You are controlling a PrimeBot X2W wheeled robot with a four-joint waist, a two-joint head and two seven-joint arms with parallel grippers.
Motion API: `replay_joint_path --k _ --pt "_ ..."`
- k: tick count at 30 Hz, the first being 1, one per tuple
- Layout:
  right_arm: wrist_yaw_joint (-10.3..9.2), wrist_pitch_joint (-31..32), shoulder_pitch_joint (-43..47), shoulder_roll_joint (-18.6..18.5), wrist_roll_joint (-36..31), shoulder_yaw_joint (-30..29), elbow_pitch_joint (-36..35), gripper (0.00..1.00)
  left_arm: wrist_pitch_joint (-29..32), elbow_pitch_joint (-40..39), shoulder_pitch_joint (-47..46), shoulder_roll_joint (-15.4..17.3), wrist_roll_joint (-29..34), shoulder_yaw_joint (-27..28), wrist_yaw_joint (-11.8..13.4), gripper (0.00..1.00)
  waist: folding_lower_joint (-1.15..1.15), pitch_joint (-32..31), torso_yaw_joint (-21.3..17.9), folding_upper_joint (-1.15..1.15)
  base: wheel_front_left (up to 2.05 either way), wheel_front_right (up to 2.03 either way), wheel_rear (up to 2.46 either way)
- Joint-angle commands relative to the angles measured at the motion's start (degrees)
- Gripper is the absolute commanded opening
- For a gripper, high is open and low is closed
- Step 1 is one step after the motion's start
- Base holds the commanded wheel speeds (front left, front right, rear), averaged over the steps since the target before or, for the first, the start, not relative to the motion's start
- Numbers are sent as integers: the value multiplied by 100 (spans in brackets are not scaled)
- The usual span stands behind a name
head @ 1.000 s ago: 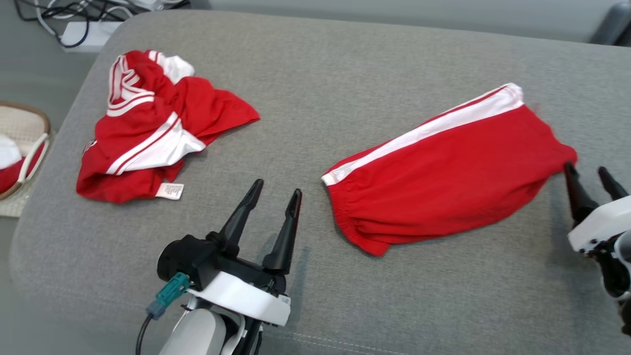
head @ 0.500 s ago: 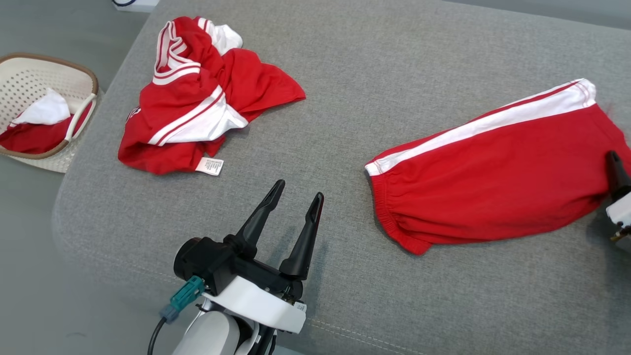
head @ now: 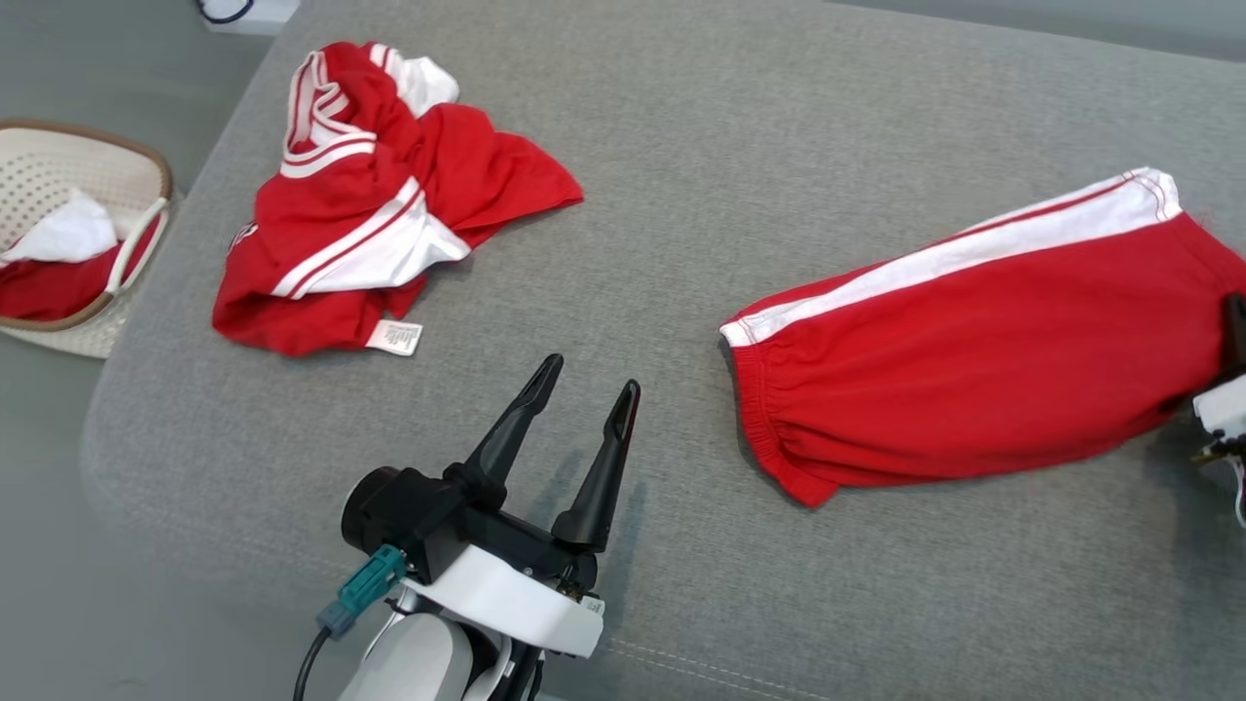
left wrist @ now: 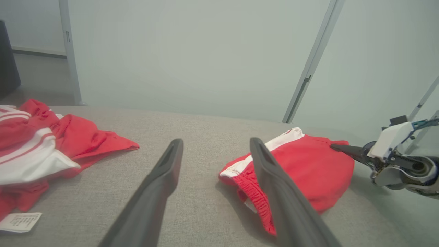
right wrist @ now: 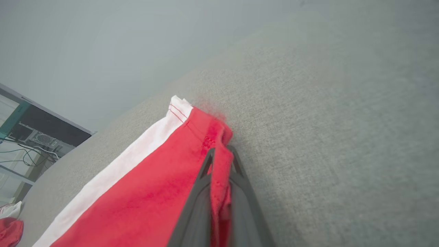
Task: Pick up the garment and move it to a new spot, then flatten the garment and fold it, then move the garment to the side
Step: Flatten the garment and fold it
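The garment [head: 973,370] is a folded red piece with a white side stripe, lying flat on the right of the grey cushion [head: 681,146]. My right gripper [head: 1234,326] sits at its right end. In the right wrist view that gripper [right wrist: 221,151] is shut on a pinch of the garment's [right wrist: 154,192] red hem. The left wrist view shows the same grip [left wrist: 334,147] at the far end of the garment [left wrist: 308,171]. My left gripper [head: 592,377] hovers open and holds nothing, left of the garment's elastic waistband and apart from it.
A second red and white garment [head: 360,214] lies crumpled at the cushion's back left, with a white label [head: 394,336] showing. A pale perforated basket [head: 49,166] with more red and white cloth stands off the cushion's left edge. Bare cushion lies between the two garments.
My right gripper has closed on the garment's right hem. The head camera has shifted, so the whole picture moved. My left gripper has stayed open in place.
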Motion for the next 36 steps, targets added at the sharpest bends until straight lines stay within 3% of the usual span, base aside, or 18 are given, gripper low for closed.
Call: replay_joint_path --k 1,10,16,22,29,31,32,33,36 --pt "19 -195 299 -26 156 27 -211 0 -50 -160 -121 26 34 224 -34 100 0 -65 -131 0 0 0 0" --pt "19 -491 923 94 315 -412 -760 0 -50 -202 -65 26 79 302 -42 100 0 -159 -603 0 0 0 0" --pt "19 -496 1392 274 -283 -1274 -1293 0 -50 -239 -46 26 116 366 -16 100 0 -201 -931 0 0 0 0" --pt "19 -497 1896 697 -1078 -2031 -1470 0 -50 -240 5 26 84 401 6 100 0 -308 -1147 0 0 0 0" --pt "19 -498 2071 1106 -1498 -2380 -1320 0 -50 -249 47 26 42 362 10 100 0 -397 -1302 0 0 0 0" --pt "19 -498 2076 1117 -1530 -2407 -1259 46 -50 -252 42 26 30 339 7 100 0 -408 -1316 0 0 0 0" --pt "19 -498 2087 1119 -1543 -2413 -1247 95 -50 -256 36 26 31 332 10 100 0 -415 -1322 0 0 0 0" --pt "19 -498 2117 1088 -1634 -2456 -1300 100 -50 -270 29 26 31 336 28 100 0 -419 -1341 0 0 0 0" --pt "19 -498 2235 1017 -2011 -2468 -1529 100 -50 -301 48 26 40 392 46 100 0 -435 -1399 0 0 0 0"
